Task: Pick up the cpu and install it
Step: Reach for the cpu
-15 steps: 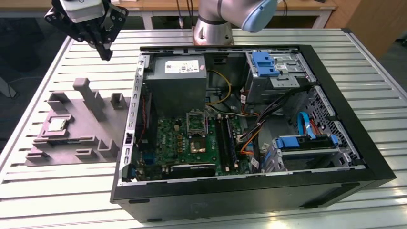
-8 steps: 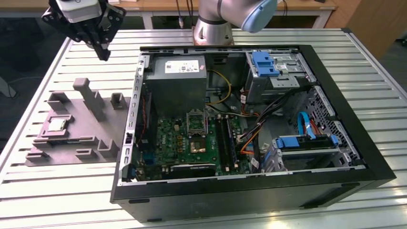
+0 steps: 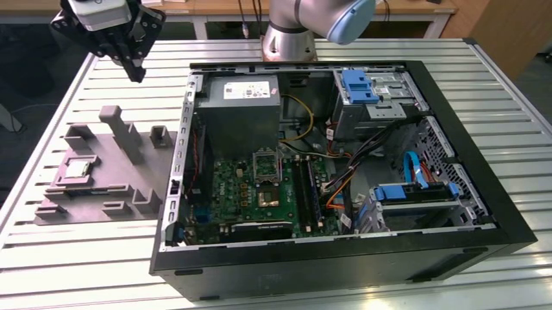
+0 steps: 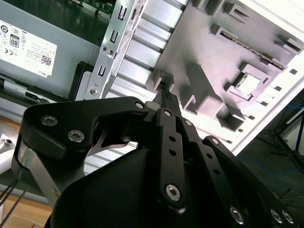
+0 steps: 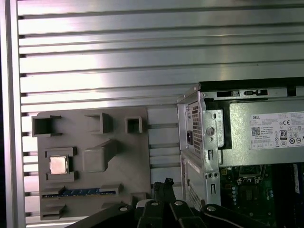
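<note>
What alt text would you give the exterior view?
The tool hangs empty above a slatted metal table, up beyond a grey tray whose pocket holds the cpu. To the exterior view's right of the tray lies an open computer case, its green motherboard exposed.

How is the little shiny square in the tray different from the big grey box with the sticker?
The cpu is tiny and thin; the grey box is big and thick. The cpu sits in the tray; the grey box sits inside the computer case. The grey box has a white label; the cpu looks plain. Both look silvery-grey.
</note>
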Robot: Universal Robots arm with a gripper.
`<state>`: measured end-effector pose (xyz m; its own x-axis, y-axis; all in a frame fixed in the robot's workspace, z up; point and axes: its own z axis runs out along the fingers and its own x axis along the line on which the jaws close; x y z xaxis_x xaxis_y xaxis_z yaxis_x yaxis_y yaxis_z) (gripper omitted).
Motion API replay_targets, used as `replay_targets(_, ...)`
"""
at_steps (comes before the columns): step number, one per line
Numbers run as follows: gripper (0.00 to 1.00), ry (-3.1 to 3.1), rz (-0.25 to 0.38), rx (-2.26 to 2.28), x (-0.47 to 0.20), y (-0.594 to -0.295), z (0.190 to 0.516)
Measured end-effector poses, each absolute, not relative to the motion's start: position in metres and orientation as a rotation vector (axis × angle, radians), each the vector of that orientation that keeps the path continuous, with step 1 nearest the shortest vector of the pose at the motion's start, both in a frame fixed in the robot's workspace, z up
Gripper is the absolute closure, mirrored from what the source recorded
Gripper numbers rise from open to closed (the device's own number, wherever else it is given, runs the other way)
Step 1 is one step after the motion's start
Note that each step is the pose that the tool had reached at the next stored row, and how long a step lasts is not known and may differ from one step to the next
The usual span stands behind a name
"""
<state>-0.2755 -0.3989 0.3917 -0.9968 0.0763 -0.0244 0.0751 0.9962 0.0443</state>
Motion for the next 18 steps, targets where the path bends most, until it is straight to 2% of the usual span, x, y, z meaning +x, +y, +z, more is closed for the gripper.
replay_targets(18, 0.89, 3.113, 0.068, 0.118, -0.2843, -0.3989, 0.3914)
